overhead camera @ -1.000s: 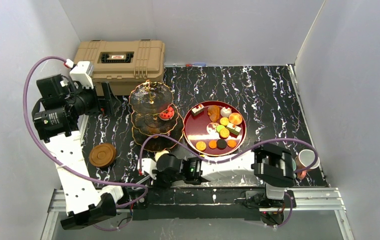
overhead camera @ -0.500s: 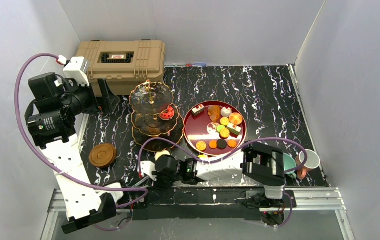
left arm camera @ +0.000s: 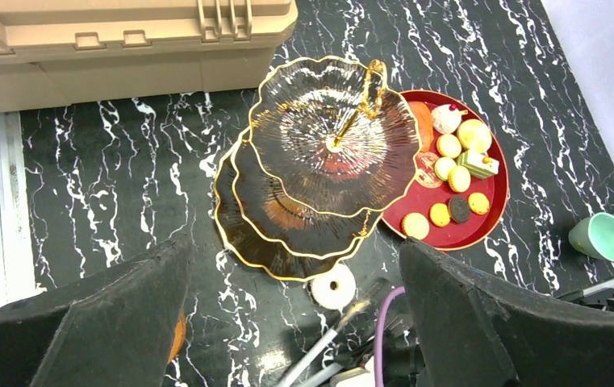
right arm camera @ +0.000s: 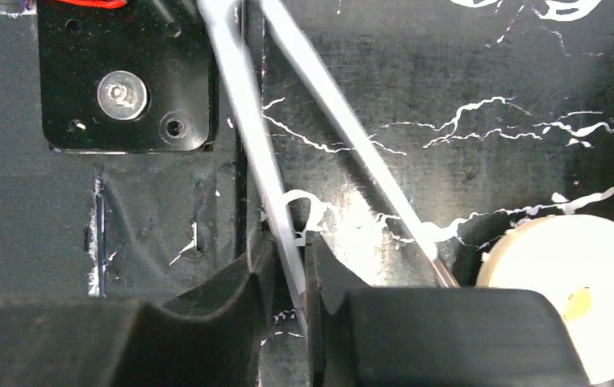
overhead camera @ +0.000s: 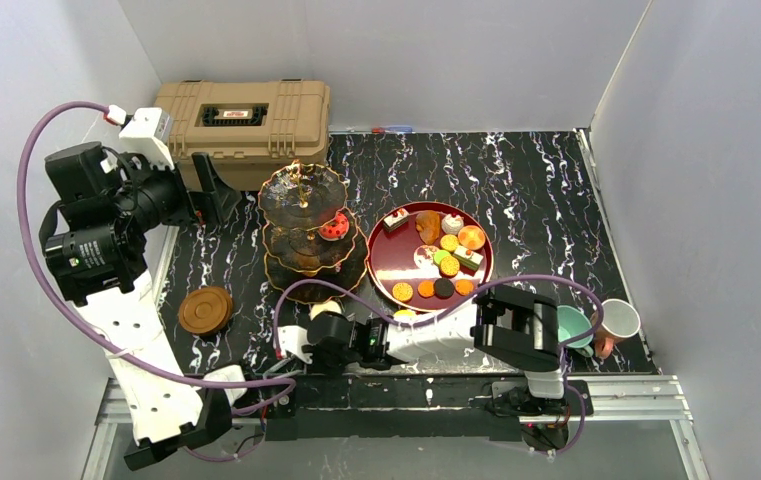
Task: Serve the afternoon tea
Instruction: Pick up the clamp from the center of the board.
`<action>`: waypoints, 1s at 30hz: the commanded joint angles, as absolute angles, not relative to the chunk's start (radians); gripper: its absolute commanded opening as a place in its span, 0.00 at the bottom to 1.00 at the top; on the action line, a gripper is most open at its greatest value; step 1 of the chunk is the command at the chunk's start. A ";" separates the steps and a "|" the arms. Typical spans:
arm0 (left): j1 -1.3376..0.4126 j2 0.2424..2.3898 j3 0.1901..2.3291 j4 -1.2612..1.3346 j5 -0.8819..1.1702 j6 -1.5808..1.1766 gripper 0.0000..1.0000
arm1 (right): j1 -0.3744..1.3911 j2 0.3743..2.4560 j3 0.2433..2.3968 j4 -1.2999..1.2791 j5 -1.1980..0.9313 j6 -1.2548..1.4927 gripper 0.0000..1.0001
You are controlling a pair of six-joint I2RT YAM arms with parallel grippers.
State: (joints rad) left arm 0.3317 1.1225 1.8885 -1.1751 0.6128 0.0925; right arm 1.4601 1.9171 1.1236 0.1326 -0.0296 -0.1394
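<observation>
text: none legible | tan case (overhead camera: 241, 118) lid plate: red mark, too small to read

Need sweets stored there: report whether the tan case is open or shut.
Shut: the tan case has its lid down flat on the base, no gap showing.

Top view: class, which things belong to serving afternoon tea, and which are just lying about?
For the tea: tiered stand, red tray, toy sweets, teal cup, pink cup, brown saucer, tongs.
Lying about: tan case, pen-like thing.
</observation>
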 commanded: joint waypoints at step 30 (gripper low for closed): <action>0.323 1.025 1.814 -1.018 1.143 -0.243 0.98 | 1.456 1.123 0.908 0.688 0.685 -0.110 0.01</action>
